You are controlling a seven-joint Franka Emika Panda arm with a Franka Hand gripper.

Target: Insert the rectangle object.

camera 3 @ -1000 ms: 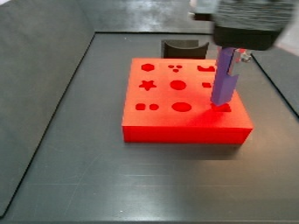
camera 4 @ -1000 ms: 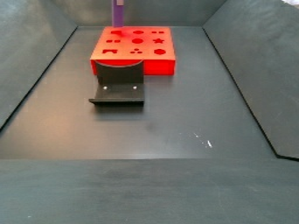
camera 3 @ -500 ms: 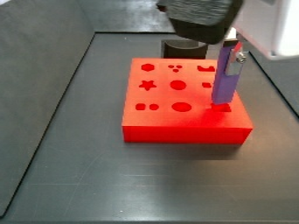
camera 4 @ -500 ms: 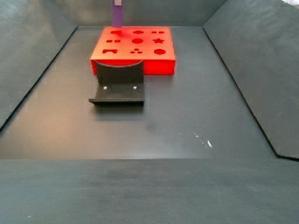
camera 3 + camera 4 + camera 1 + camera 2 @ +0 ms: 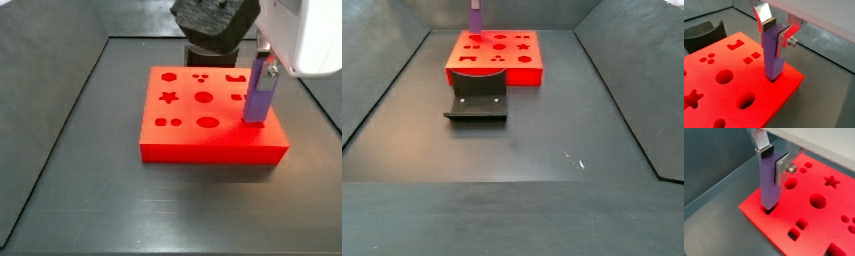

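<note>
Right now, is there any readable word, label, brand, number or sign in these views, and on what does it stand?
None: no text shows on the red block, the rectangle object held just above its hole, the dark grey curved piece, or the tool around the bar's top.

My gripper turns in place in a side view: a second ago my dark wrist hung right over the rectangle object point(image 5: 259, 92); now it sits behind the red block point(image 5: 211, 115), above the dark fixture point(image 5: 210, 52), and white housing fills the upper right corner. My gripper point(image 5: 775, 31) now has its fingers point(image 5: 765, 17) pressed against the bar's top, still pinching it.
</note>
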